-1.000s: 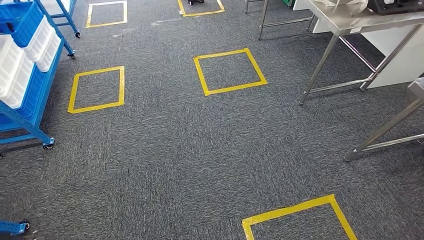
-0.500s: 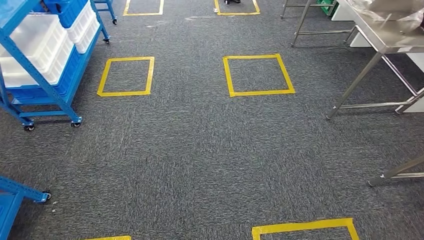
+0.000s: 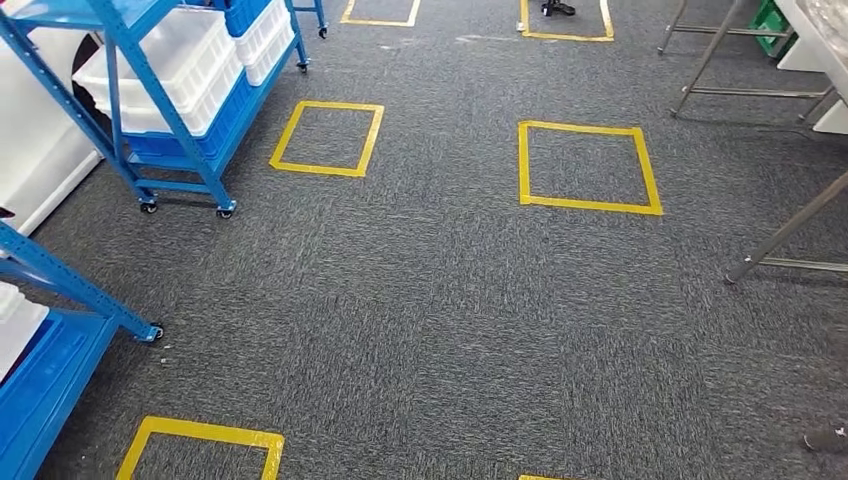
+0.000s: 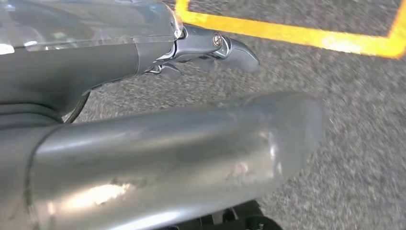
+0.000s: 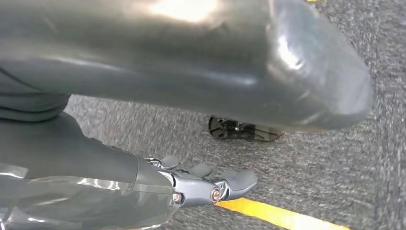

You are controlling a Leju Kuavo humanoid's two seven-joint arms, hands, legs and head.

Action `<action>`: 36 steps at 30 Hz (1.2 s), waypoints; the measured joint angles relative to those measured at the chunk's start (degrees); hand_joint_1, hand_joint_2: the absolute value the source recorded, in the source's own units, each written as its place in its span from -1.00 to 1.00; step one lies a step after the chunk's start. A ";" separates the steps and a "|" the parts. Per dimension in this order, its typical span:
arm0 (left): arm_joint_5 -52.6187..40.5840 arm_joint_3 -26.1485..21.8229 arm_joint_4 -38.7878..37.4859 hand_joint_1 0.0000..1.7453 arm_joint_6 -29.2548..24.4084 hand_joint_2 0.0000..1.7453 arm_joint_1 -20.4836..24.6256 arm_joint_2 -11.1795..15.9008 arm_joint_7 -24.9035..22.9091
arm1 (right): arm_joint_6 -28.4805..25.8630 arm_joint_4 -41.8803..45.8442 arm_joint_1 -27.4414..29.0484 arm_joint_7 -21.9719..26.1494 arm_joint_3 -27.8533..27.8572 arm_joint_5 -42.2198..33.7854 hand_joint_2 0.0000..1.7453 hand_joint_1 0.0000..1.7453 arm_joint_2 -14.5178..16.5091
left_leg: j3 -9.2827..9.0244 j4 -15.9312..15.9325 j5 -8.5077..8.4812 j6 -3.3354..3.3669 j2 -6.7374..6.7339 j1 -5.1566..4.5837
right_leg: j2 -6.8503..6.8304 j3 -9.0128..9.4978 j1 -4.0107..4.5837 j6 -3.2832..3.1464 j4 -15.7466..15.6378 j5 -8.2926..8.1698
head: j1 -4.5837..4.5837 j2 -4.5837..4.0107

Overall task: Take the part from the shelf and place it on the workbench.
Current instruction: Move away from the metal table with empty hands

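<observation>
A blue wheeled shelf [image 3: 180, 120] stands at the far left on the carpet, loaded with white bins [image 3: 170, 60]. A second blue shelf [image 3: 50, 370] fills the near left corner. No part can be made out in the bins from here. The steel workbench [image 3: 825, 25] cuts the top right corner, one slanted leg [image 3: 790, 225] below it. My left hand [image 4: 191, 143] hangs over the carpet, fingers [image 4: 215, 45] stretched out and holding nothing. My right hand [image 5: 191, 72] hangs the same way, its fingers [image 5: 210, 187] apart and empty.
Yellow tape squares mark the grey carpet: one by the far shelf [image 3: 322, 169], one in the middle [image 3: 590, 204], one near my left side [image 3: 200, 432]. Another table's legs [image 3: 700, 60] and a green crate [image 3: 770, 20] stand at the far right.
The camera has turned left: the whole floor slid to the right, the blue shelves came further into the picture and the workbench moved off to the right edge.
</observation>
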State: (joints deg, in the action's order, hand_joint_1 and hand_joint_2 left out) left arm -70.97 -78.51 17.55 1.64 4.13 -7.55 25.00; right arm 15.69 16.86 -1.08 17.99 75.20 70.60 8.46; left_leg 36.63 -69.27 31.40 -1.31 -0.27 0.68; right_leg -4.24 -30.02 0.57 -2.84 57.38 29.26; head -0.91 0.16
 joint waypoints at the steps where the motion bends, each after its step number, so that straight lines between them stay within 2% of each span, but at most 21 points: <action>1: 0.01 0.00 0.00 -1.00 -0.01 -1.00 0.01 0.05 0.00 | 0.00 -0.02 -0.04 -0.01 -0.10 0.00 -1.00 -1.00 0.00 | -2.48 4.46 -1.59 0.40 -1.31 -0.21 | -0.71 0.11 0.10 0.04 0.06 0.08 | 0.00 0.00; 3: 0.00 0.00 0.00 -1.00 0.00 -1.00 0.12 0.16 0.01 | -0.01 -0.08 -0.09 -0.01 -0.28 0.01 -1.00 -1.00 -0.01 | -5.81 10.67 -3.45 1.14 -3.53 -0.72 | -1.89 0.36 0.29 0.39 0.17 0.28 | -0.09 0.00; 4: -0.01 0.00 0.00 -1.00 0.00 -1.00 0.15 0.20 0.02 | -0.04 -0.10 -0.14 -0.04 -0.36 0.06 -1.00 -1.00 -0.01 | -6.25 11.75 -3.62 1.42 -4.00 -0.96 | -2.41 0.46 0.31 0.63 0.19 0.33 | -0.15 0.01; 6: -0.03 0.00 0.00 -1.00 -0.02 -1.00 0.06 0.24 0.03 | -0.28 -0.19 -0.38 -0.24 -0.57 0.39 -1.00 -1.00 -0.01 | -6.29 12.18 -4.12 1.86 -2.77 -0.98 | -3.41 0.66 0.32 1.17 0.09 0.37 | -0.17 0.00; 8: -0.05 0.00 0.00 -1.00 -0.02 -1.00 0.00 0.22 0.03 | -0.67 -0.28 -0.51 -0.50 -0.82 0.78 -1.00 -1.00 -0.05 | -6.50 12.98 -4.88 2.45 -1.54 -0.62 | -1.72 0.37 0.15 1.81 1.36 1.58 | -0.31 0.00; 11: -0.07 0.02 0.00 -1.00 -0.01 -1.00 0.27 0.19 -0.02 | -0.93 -0.43 -0.26 -0.61 -0.99 1.00 -1.00 -1.00 -0.09 | -6.05 13.46 -5.66 2.98 0.40 -0.32 | 3.32 -3.79 -0.76 2.60 10.83 7.16 | -0.53 0.00; 12: -0.07 0.02 0.00 -1.00 -0.01 -1.00 0.31 0.21 -0.02 | -0.98 -0.47 -0.19 -0.61 -1.04 1.06 -1.00 -1.00 -0.09 | -5.84 13.43 -5.76 2.93 1.20 -0.31 | 3.86 -5.28 -1.06 2.81 14.06 8.43 | -0.53 0.00; 13: -0.08 0.02 0.00 -1.00 -0.01 -1.00 0.27 0.22 -0.03 | -1.03 -0.50 -0.14 -0.62 -1.10 1.11 -1.00 -1.00 -0.09 | -5.72 13.34 -5.85 2.83 2.01 -0.28 | 4.03 -5.98 -1.35 3.03 15.58 8.55 | -0.52 0.01; 15: -0.09 0.02 0.00 -1.00 0.01 -1.00 0.17 0.24 -0.04 | -1.07 -0.52 -0.11 -0.63 -1.21 1.24 -1.00 -1.00 -0.11 | -5.60 13.00 -5.91 2.50 3.74 -0.12 | 4.40 -4.44 -1.91 3.42 12.48 5.63 | -0.53 0.00; 17: -0.19 0.02 0.00 -1.00 0.02 -1.00 0.20 0.23 -0.04 | -1.15 -0.59 -0.02 -0.66 -1.28 1.52 -1.00 -1.00 -0.17 | -5.23 12.27 -5.75 1.86 5.36 0.03 | 6.98 -0.97 -2.47 3.80 4.98 2.06 | -0.59 -0.01; 19: -0.34 0.04 0.00 -1.00 0.03 -1.00 0.32 0.23 -0.04 | -1.25 -0.72 0.02 -0.70 -1.35 1.84 -1.00 -1.00 -0.21 | -4.54 11.70 -5.76 0.96 6.72 0.08 | 9.06 0.52 -2.53 3.72 1.25 1.02 | -0.59 -0.01; 21: -0.43 0.07 0.00 -1.00 0.03 -1.00 0.22 0.23 -0.04 | -1.45 -0.80 -0.11 -0.82 -1.48 1.98 -1.00 -1.00 -0.26 | -3.98 11.73 -6.11 0.06 7.95 0.29 | 8.20 0.41 -2.23 2.96 1.18 0.96 | -0.54 0.00; 22: -0.45 0.08 0.00 -1.00 0.03 -1.00 0.10 0.24 -0.04 | -1.60 -0.80 -0.15 -0.93 -1.57 2.07 -1.00 -1.00 -0.29 | -3.72 11.53 -6.06 -0.24 7.57 0.41 | 7.46 0.46 -2.17 2.48 1.02 0.79 | -0.55 0.00; 24: -0.50 0.10 0.00 -1.00 0.03 -1.00 0.05 0.21 -0.09 | -1.78 -0.83 -0.10 -1.10 -1.78 2.26 -1.00 -1.00 -0.34 | -2.21 8.58 -4.10 -0.57 4.48 0.43 | 5.80 0.46 -2.05 1.42 0.60 0.46 | -0.15 0.01; 26: -0.57 0.17 0.00 -1.00 0.04 -1.00 0.26 0.16 -0.13 | -1.81 -0.88 0.11 -1.22 -1.93 2.53 -1.00 -1.00 -0.37 | 1.00 1.38 -0.07 -0.67 1.37 0.37 | 3.93 0.35 -1.53 0.80 0.52 0.44 | 0.28 0.00; 28: -0.62 0.24 0.00 -1.00 0.04 -1.00 0.31 0.14 -0.13 | -1.82 -0.93 0.20 -1.35 -2.07 2.72 -1.00 -1.00 -0.38 | 3.53 -4.76 2.26 -0.75 0.82 0.41 | 2.00 0.25 -1.08 0.61 0.60 0.55 | 0.33 0.00; 29: -0.63 0.27 0.00 -1.00 0.04 -1.00 0.24 0.15 -0.13 | -1.83 -0.94 0.16 -1.41 -2.14 2.76 -1.00 -1.00 -0.39 | 3.33 -4.92 1.84 -0.71 0.69 0.41 | 1.12 0.24 -0.94 0.55 0.65 0.62 | 0.33 0.00; 31: -0.64 0.32 0.00 -1.00 0.04 -1.00 0.11 0.18 -0.13 | -1.84 -0.96 0.06 -1.46 -2.25 2.81 -1.00 -1.00 -0.39 | -0.22 1.05 -1.40 -0.39 -0.31 0.34 | -0.44 0.44 -0.79 0.62 0.80 0.85 | 0.34 0.00; 33: -0.66 0.39 0.00 -1.00 0.04 -1.00 0.23 0.19 -0.12 | -1.91 -0.99 0.02 -1.50 -2.32 2.86 -1.00 -1.00 -0.39 | -4.14 8.25 -3.72 0.25 -2.60 -0.15 | -1.75 0.67 -0.57 1.06 0.97 1.19 | 0.30 0.01; 35: -0.68 0.47 0.00 -1.00 0.04 -1.00 0.26 0.19 -0.10 | -2.03 -1.00 -0.15 -1.58 -2.40 2.98 -1.00 -1.00 -0.39 | -5.16 10.63 -4.01 0.80 -3.40 -0.65 | -2.78 0.91 -0.42 1.63 0.99 1.38 | 0.22 0.00; 36: -0.70 0.49 0.00 -1.00 0.04 -1.00 0.18 0.20 -0.09 | -2.07 -1.01 -0.34 -1.62 -2.49 3.07 -1.00 -1.00 -0.39 | -5.04 10.80 -4.20 1.07 -2.73 -0.67 | -3.25 1.10 -0.43 1.90 0.91 1.39 | 0.19 -0.01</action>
State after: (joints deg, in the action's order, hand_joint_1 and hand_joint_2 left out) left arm -71.67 -78.02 17.55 1.68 4.31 -7.35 24.92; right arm 13.63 15.85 -1.42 16.38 72.71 73.67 8.07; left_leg 31.59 -58.47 27.20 -0.25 -3.01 0.01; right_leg -7.49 -28.91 0.14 -0.93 58.29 30.65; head -0.73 0.15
